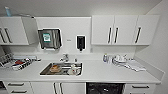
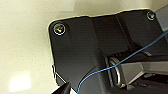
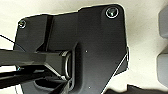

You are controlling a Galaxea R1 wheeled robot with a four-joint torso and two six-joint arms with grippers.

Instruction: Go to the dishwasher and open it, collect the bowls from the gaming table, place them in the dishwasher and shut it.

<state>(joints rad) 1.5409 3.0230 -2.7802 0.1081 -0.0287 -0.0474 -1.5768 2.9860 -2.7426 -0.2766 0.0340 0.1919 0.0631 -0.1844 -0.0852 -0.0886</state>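
Under the counter point(image 1: 100, 75), dishwasher point(image 1: 105, 88) front-facing.

White counter point(image 1: 100, 72): sink point(image 1: 61, 69) set in, dishes inside; dish rack point(image 1: 17, 63) at left end; bottle point(image 1: 105, 58), white dishes, cloth point(image 1: 135, 66) toward right.

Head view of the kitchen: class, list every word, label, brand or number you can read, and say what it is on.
No text can be read.
Paper towel dispenser: a teal and white label, too blurred to read.
Wall: a small grey mark beside the dispenser, too small to read.
Soap dispenser: no lettering can be made out.
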